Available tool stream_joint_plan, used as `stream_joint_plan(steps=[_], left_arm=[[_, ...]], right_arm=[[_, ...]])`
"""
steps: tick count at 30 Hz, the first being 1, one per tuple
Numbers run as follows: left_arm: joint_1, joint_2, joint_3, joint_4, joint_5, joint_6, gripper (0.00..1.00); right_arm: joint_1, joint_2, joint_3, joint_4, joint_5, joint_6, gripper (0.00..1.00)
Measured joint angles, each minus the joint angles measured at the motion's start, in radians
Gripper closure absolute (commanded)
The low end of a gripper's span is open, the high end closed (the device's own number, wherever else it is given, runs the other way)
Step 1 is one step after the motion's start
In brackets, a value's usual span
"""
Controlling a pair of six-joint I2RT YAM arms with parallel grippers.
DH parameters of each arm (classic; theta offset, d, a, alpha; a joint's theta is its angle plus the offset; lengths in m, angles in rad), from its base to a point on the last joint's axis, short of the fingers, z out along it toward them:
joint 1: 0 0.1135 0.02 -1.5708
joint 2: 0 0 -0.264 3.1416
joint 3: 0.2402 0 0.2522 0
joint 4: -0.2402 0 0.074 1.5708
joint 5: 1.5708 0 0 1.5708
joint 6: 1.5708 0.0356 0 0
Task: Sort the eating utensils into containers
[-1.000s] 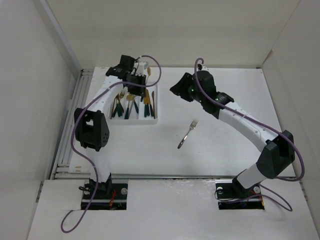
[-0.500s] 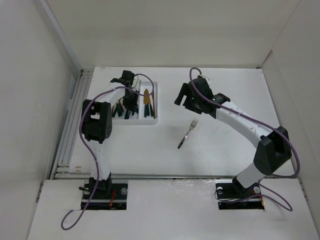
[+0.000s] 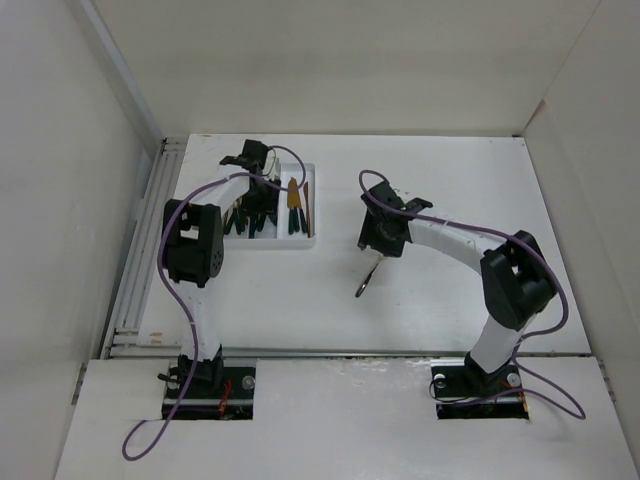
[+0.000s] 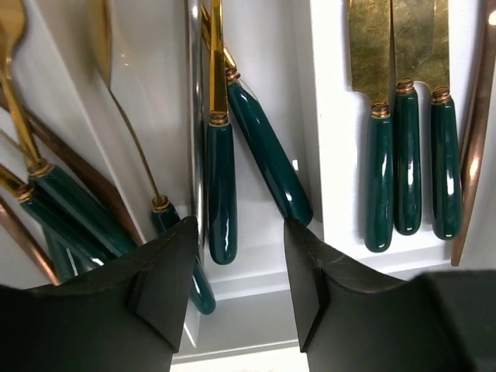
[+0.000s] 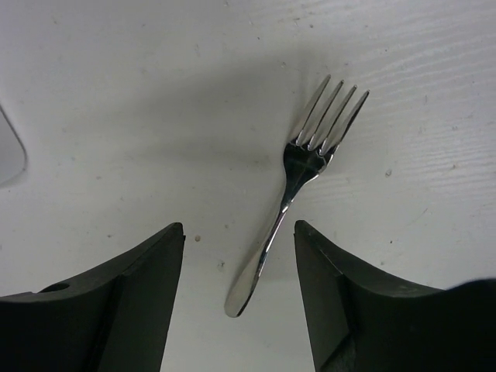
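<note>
A white cutlery tray [image 3: 313,215] lies at the back left and holds several utensils with gold heads and dark green handles. My left gripper [image 3: 262,200] hangs low over its near end, open and empty. In the left wrist view the left gripper [image 4: 240,232] frames the middle compartment's green handles [image 4: 221,186], with three knives [image 4: 407,170] in the right compartment and forks [image 4: 70,205] in the left one. A silver fork [image 5: 298,174] lies alone on the table. My right gripper [image 5: 239,240] is open and straddles its handle just above the table. From above the right gripper [image 3: 378,240] hides the tines and only the handle [image 3: 364,282] shows.
White walls close in the table at the back and both sides. A metal rail [image 3: 140,260] runs along the left edge. A copper-coloured utensil [image 4: 474,132] lies at the tray's far right. Purple cables loop off both arms.
My right arm has swung toward me and dropped down over the silver fork. My left gripper moved from the tray's far end to low over its near end.
</note>
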Motion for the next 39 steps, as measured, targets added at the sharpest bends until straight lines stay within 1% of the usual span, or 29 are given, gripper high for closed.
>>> stream_joint_plan(steps=[6, 11, 13, 16, 17, 20, 21, 22, 23, 26, 29, 30, 33, 36, 39], left_arm=[[0.0, -0.049, 0.019, -0.008, -0.027, 0.003, 0.54], [0.0, -0.134, 0.037, -0.01, -0.041, 0.008, 0.54], [0.0, -0.168, 0.043, -0.013, -0.041, 0.012, 0.53], [0.0, -0.198, 0.051, -0.019, -0.038, 0.014, 0.53], [0.0, -0.204, 0.055, -0.023, -0.037, 0.015, 0.53], [0.0, -0.212, 0.056, -0.026, -0.034, 0.016, 0.53], [0.0, -0.212, 0.056, -0.03, -0.033, 0.019, 0.53], [0.0, -0.212, 0.056, -0.035, -0.03, 0.02, 0.49], [0.0, -0.212, 0.056, -0.038, -0.026, 0.024, 0.49], [0.0, -0.213, 0.061, -0.056, 0.006, 0.039, 0.49], [0.001, -0.213, 0.082, -0.089, 0.089, 0.071, 0.44], [0.002, -0.213, 0.095, -0.101, 0.13, 0.085, 0.4], [-0.001, -0.213, 0.148, -0.144, 0.27, 0.137, 0.37], [-0.012, -0.215, 0.209, -0.195, 0.428, 0.2, 0.35], [-0.05, -0.226, 0.269, -0.241, 0.567, 0.27, 0.33]], right_arm=[[0.006, 0.002, -0.035, -0.034, 0.011, 0.04, 0.36], [0.006, 0.042, -0.04, -0.045, 0.008, 0.071, 0.36], [0.007, 0.064, -0.05, -0.048, 0.002, 0.082, 0.39], [0.013, 0.088, -0.045, -0.051, 0.002, 0.086, 0.49], [0.016, 0.091, -0.042, -0.055, 0.004, 0.086, 0.59], [0.021, 0.105, -0.026, -0.062, 0.005, 0.087, 0.78], [0.022, 0.111, -0.02, -0.061, 0.005, 0.088, 0.92], [0.023, 0.115, -0.014, -0.063, 0.006, 0.088, 0.96], [0.024, 0.117, -0.011, -0.06, 0.005, 0.097, 1.0], [0.025, 0.119, -0.009, -0.053, 0.002, 0.096, 1.0], [0.025, 0.12, -0.003, -0.054, 0.002, 0.09, 1.0], [0.025, 0.12, 0.001, -0.054, 0.002, 0.085, 1.0], [0.025, 0.12, 0.036, -0.055, 0.012, 0.081, 1.0], [0.025, 0.11, 0.134, -0.049, 0.023, 0.071, 1.0], [0.025, 0.071, 0.241, 0.016, 0.011, 0.035, 1.0]])
